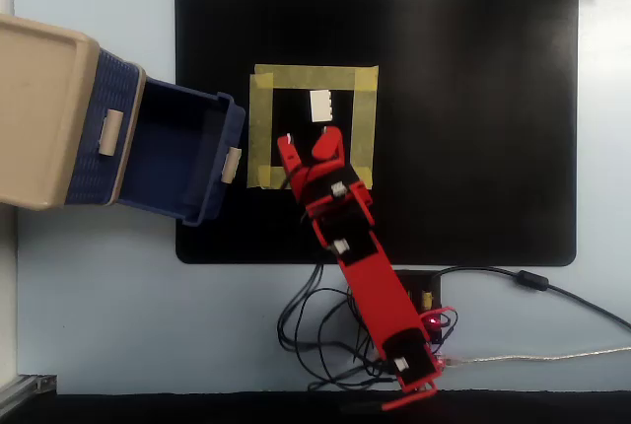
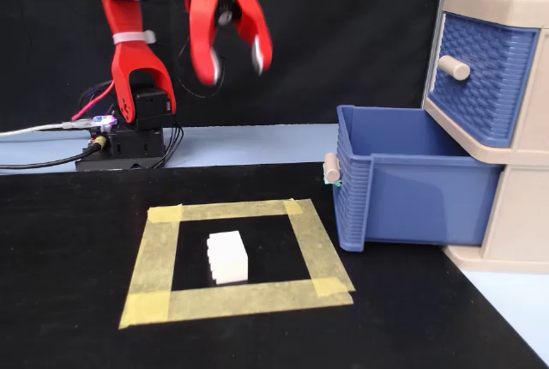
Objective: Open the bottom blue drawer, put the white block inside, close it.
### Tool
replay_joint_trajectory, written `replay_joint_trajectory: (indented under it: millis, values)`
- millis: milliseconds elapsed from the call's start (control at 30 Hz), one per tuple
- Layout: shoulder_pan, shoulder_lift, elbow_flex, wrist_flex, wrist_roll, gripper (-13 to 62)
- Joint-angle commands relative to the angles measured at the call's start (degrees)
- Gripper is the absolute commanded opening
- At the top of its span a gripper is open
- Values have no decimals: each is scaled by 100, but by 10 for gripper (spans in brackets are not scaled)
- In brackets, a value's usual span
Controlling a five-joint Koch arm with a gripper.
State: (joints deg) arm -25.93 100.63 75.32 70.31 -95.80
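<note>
Drawer [image 2: 412,189] is pulled out at the counter's left edge in the overhead view, nothing visible inside. Block [image 2: 227,257] sits mid-mat in a tape square [image 2: 232,257]. Jaws [image 2: 233,60] spread wide, holding nothing, hovering above.

Even, bright light is filling both views, leaving only soft shadows. The gripper [image 2: 232,60] is smearing with motion blur in the fixed view (everything else is staying sharp).

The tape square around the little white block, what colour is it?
Yellow; the tape square shows best in the fixed view.
</note>
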Motion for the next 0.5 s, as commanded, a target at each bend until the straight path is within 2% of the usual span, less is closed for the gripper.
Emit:
replay_joint_trajectory:
  millis: [0,167,467]
  values:
    - [105,-457,-606,-176,1028,334]
    - [211,-1705,-1371,114,396,335]
    - [167,-2663,-1670,817,-527,335]
